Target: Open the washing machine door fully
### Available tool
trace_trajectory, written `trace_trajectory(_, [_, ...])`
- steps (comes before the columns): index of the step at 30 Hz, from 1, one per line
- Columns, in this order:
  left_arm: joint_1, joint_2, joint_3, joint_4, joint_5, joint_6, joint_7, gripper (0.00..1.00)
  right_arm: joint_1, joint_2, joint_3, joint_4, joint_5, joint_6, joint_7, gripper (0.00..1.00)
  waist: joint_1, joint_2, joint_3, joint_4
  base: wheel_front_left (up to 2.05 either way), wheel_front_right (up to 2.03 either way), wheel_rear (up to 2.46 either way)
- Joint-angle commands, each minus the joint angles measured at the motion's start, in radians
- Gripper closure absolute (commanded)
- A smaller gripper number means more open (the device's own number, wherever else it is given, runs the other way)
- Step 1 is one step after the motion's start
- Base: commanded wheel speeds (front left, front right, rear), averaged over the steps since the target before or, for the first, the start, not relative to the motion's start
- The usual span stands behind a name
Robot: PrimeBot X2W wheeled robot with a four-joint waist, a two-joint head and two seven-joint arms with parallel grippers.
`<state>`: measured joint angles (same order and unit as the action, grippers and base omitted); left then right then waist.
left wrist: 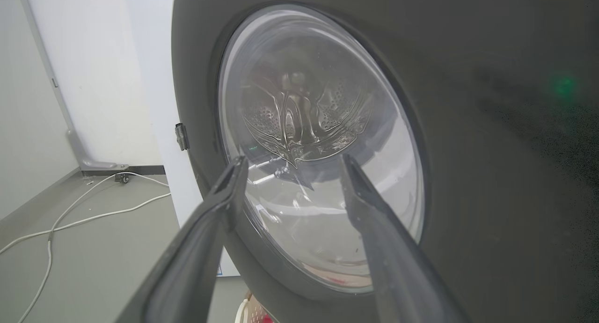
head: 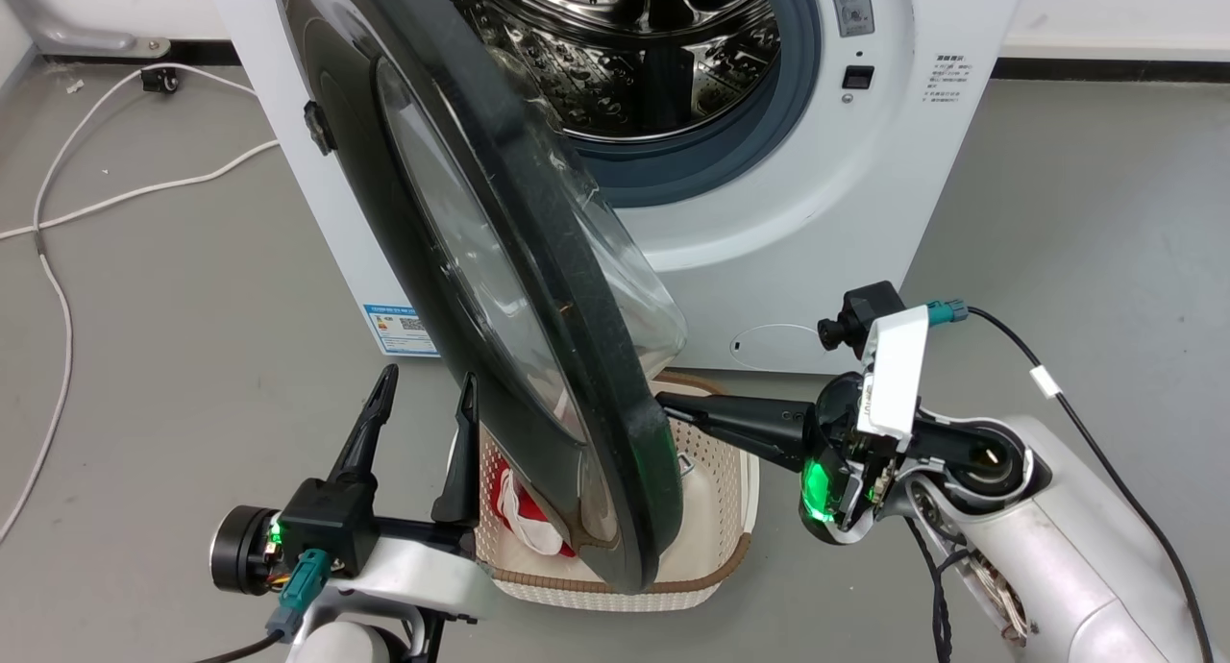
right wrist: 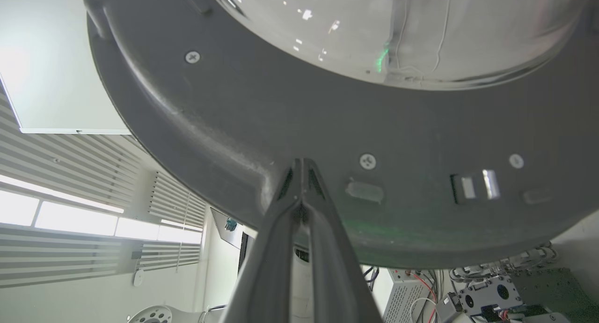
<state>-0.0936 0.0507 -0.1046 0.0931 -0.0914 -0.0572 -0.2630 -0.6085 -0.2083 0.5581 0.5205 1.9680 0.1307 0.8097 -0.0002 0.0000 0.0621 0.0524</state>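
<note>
**Head view.** One washing machine [head: 769, 259] is counted, with one washing machine door [head: 586, 356]. The door is hinged at the left and stands roughly half open, with its free edge swung near, above one laundry basket [head: 711, 572]. Two hands are counted. The right hand [head: 663, 405] has its fingers pressed together with nothing between them, and its tip is set against the door's inner rim. The left hand [head: 430, 375] is spread and empty, just beside the door's outer face. White cable [head: 144, 190] lies on the floor at far left, but the number of separate cables cannot be told.

**Left wrist view.** The left hand [left wrist: 292, 158] is spread before the glass bowl [left wrist: 318, 220]. Contact with the glass cannot be confirmed. This hand lies in the door's swing path, so it is best drawn clear before the push is made.

**Right wrist view.** The right hand [right wrist: 302, 166] is closed to a point on the grey inner ring, below the glass. Three screw heads [right wrist: 367, 161] and one latch slot [right wrist: 472, 186] are counted. The push is best kept on the ring, not on the glass, and should be steered leftward along the hinge arc so that the tip is not allowed to slip off the rim.
</note>
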Motion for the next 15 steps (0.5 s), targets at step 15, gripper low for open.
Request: trace_trajectory(15, [0.023, -0.001, 0.007, 0.004, -0.009, 0.011, -0.003, 0.00, 0.150, -0.004, -0.173, -0.119, -0.139, 0.000, -0.495, 1.00, 0.0002, 0.0000, -0.024, -0.020, 0.00, 0.00, 0.00])
